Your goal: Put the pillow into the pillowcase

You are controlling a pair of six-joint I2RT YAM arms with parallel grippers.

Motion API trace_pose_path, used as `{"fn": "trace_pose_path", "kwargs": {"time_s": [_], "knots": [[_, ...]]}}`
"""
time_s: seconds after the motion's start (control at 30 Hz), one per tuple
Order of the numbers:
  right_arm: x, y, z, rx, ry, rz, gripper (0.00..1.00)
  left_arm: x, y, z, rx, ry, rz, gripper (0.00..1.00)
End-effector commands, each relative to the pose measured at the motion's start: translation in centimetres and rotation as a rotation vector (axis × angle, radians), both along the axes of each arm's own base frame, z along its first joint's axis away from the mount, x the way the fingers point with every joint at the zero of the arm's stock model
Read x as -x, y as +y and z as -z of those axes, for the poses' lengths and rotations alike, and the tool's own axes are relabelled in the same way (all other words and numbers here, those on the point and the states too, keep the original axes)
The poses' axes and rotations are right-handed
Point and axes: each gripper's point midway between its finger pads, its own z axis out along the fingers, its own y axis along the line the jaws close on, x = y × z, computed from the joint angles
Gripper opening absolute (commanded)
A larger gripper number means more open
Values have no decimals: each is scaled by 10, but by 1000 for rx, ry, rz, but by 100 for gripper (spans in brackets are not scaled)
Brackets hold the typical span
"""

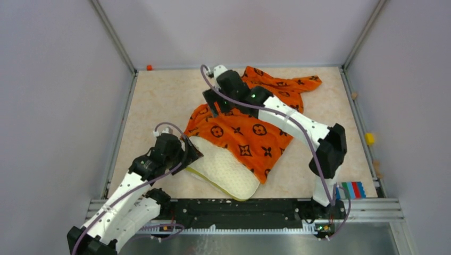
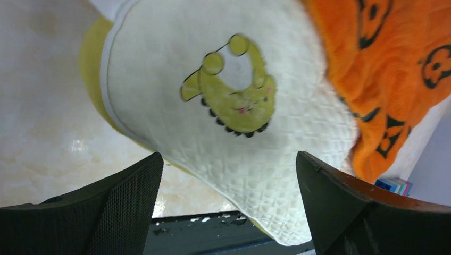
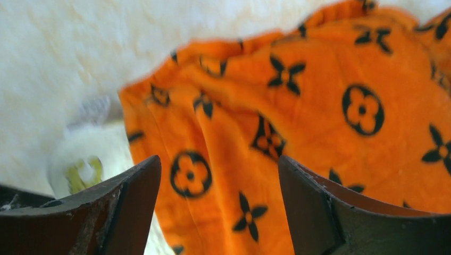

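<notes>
The white quilted pillow [image 1: 226, 170] with yellow trim lies at the table's near middle, its far part under the orange pillowcase [image 1: 255, 133]. In the left wrist view the pillow [image 2: 250, 138] shows a yellow animal print, with the pillowcase [image 2: 383, 79] over its right side. My left gripper [image 1: 190, 154] is open at the pillow's left end, jaws wide apart and holding nothing. My right gripper [image 1: 217, 109] is open above the pillowcase's far left edge. In the right wrist view the pillowcase [image 3: 298, 127] fills the space between the fingers, with a bit of the pillow [image 3: 85, 159] at left.
Grey walls enclose the beige table [image 1: 159, 106]. A black rail [image 1: 239, 210] runs along the near edge. Coloured blocks [image 1: 352, 189] sit at the near right, a yellow piece [image 1: 369, 138] on the right rail, an orange piece [image 1: 149, 67] at the far left corner.
</notes>
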Motion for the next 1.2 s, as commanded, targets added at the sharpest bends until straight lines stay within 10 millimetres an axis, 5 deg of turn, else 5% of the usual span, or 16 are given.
{"fn": "trace_pose_path", "kwargs": {"time_s": [0.0,0.1,0.23,0.37,0.43,0.53,0.57,0.67,0.73,0.77,0.87,0.97,1.07,1.1,1.17], "knots": [[40,-11,61,164,16,-147,80,13,-10,22,90,75,-18,99],[55,-10,94,182,57,-200,80,-2,-20,28,143,18,-20,99],[39,-18,135,228,73,-140,81,-30,-24,34,135,-65,-17,96],[15,-26,160,274,78,-43,74,-50,-20,44,99,-38,-34,59],[7,-22,150,251,63,-1,61,-56,-17,48,82,-41,-39,34],[3,-9,116,171,49,33,16,-68,-14,53,107,-48,-69,1],[5,-2,104,149,49,30,1,-72,-13,54,119,-46,-90,0],[35,29,64,62,58,-52,0,-89,-17,48,199,-63,-164,0],[82,57,46,6,65,-154,0,-100,-21,37,264,-96,-205,0],[105,66,44,-24,83,-199,0,-107,-22,30,290,-124,-226,0],[158,60,81,-82,200,-258,0,-132,-11,9,315,-207,-332,0],[156,25,114,-78,254,-166,0,-158,2,-7,300,-258,-379,0],[131,0,123,-84,249,-97,0,-177,4,-9,284,-246,-362,0],[122,-4,123,-73,248,-81,9,-181,1,-9,284,-243,-341,0],[111,-7,110,-51,213,-67,43,-190,-7,-10,273,-259,-266,0]]}}
